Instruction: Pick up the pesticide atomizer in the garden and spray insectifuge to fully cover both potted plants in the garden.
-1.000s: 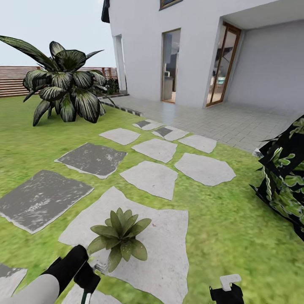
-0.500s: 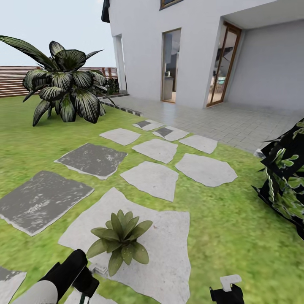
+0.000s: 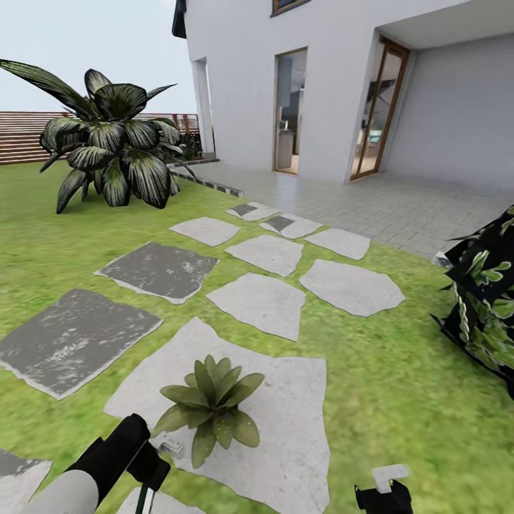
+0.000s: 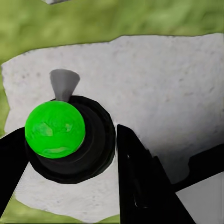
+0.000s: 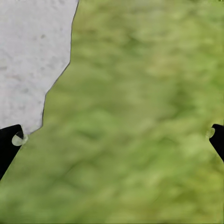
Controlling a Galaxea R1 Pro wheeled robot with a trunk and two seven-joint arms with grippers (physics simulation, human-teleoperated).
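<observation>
One potted plant (image 3: 210,405), a low rosette of plain green leaves, stands on a large pale stepping stone (image 3: 293,414). Just to its left, at the bottom of the head view, my left gripper (image 3: 146,467) is shut on the pesticide atomizer, whose white trigger head (image 3: 171,447) points toward the leaves. In the left wrist view the dark bottle (image 4: 88,154) with its bright green mark (image 4: 55,129) sits between the black fingers (image 4: 137,182), above the stone. My right gripper (image 3: 382,491) hangs open over the grass (image 5: 140,116). The second potted plant is out of view.
Grey and pale stepping stones (image 3: 260,303) cross the lawn toward the paved terrace (image 3: 371,203) and the white house. A big dark striped-leaf palm (image 3: 114,153) stands far left before the slatted fence (image 3: 21,135). A boxy leafy shrub (image 3: 485,307) is at the right.
The whole picture has slid a little to the right, so the camera has turned slightly. Both arms hold about the same place in the view.
</observation>
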